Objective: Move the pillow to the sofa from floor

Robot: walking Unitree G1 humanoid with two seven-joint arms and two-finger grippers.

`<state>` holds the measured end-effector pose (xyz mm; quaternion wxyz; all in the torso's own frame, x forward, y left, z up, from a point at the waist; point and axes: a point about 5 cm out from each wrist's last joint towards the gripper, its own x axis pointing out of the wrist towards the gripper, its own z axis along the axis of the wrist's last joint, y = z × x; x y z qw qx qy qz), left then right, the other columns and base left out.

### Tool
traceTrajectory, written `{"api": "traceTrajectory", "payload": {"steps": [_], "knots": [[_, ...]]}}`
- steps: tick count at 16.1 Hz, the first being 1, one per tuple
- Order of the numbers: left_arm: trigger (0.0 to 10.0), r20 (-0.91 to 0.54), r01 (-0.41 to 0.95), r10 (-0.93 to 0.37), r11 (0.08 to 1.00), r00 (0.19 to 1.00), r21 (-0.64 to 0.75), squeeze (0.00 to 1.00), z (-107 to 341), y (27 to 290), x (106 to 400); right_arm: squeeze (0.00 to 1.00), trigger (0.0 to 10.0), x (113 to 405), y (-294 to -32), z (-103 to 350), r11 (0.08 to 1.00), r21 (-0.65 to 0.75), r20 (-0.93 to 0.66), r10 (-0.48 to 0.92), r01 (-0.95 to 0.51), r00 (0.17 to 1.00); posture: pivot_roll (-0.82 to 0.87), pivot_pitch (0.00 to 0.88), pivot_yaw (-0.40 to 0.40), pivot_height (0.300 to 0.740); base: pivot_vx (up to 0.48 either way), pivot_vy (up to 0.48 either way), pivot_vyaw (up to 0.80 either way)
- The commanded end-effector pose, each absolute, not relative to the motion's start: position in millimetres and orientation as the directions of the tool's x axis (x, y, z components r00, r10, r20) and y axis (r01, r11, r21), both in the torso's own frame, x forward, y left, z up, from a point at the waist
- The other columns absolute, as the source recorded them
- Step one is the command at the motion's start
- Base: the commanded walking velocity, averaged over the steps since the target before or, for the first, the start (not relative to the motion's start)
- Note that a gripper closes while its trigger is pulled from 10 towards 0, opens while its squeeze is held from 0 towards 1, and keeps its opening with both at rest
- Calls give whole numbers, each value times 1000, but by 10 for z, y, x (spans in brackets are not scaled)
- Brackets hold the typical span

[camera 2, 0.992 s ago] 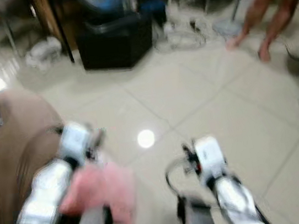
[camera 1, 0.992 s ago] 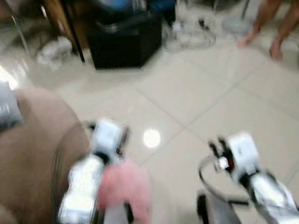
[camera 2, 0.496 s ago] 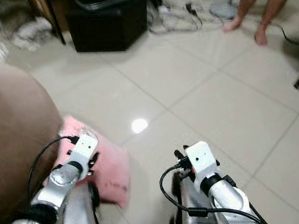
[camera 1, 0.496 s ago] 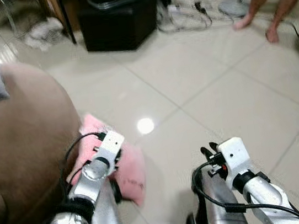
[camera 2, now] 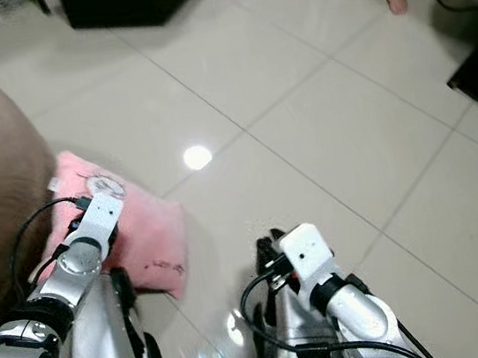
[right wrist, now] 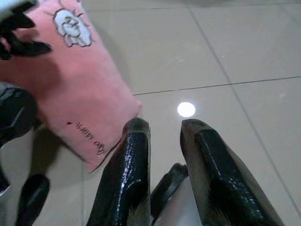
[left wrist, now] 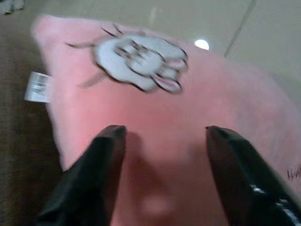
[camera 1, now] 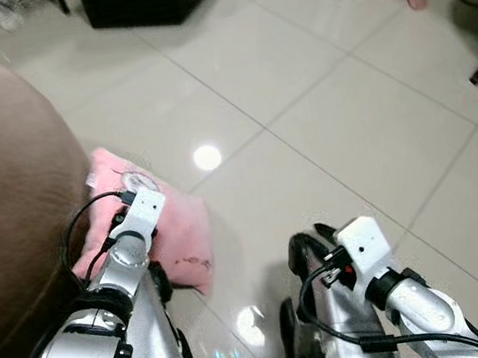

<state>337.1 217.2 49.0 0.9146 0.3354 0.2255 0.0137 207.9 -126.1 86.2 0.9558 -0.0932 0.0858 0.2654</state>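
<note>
Pillow (camera 1: 180, 232) lies on the tile beside the sofa (camera 1: 1, 195), half-hidden under the left gripper's (left wrist: 160, 141) spread fingers

Bright even indoor light, round lamp glare on the glossy floor (camera 1: 207, 157), faint reflections by the robot's legs, soft shadow under the pillow (camera 1: 175, 232), head views sharp, left wrist view soft, left claw's fingers (left wrist: 89, 188) blurred, right wrist view clearer
</note>
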Motion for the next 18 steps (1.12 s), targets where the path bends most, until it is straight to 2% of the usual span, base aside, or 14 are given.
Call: {"api": "traceTrajectory", "payload": {"steps": [1, 4, 9, 11, 14, 17, 18], "knots": [[10000, -416, 129, 210, 748, 885, 651, 1000, 436, 2237, 3319, 0, 10000, 2031, -1244, 855, 820, -131, -236, 521, -558, 820, -88, 332, -129, 485, 0, 0, 0], [10000, -384, 76, 287, 708, 877, 702, 1000, 525, 2471, 3322, 0, 10000, 2033, -1223, 949, 790, -149, -230, 557, -594, 798, -99, 350, -142, 485, 0, 0, 0], [10000, -267, -61, 375, 670, 888, 739, 1000, 705, 2668, 3362, 0, 10000, 2029, -1233, 1064, 758, -154, -201, 604, -634, 771, -96, 355, -147, 485, 0, 0, 0], [10000, -209, -145, 411, 679, 887, 720, 1000, 788, 2747, 3373, 0, 10000, 1985, -1218, 1137, 757, -103, -148, 630, -646, 762, -84, 350, -147, 485, 0, 0, 0], [10000, -265, -107, 438, 659, 859, 744, 1000, 693, 2836, 3283, 0, 10000, 1944, -1238, 1092, 734, -112, -184, 647, -669, 740, -80, 345, -146, 485, 0, 0, 0], [9725, -400, 15, 399, 692, 825, 722, 1000, 531, 2817, 3199, 0, 10000, 1945, -1248, 1098, 730, -108, -186, 652, -674, 735, -79, 342, -147, 485, 0, 0, 0], [0, -426, 28, 388, 711, 817, 702, 1000, 503, 2803, 3187, 0, 10000, 1944, -1253, 1100, 728, -108, -186, 654, -677, 733, -80, 342, -148, 485, 0, 0, 0]]}}
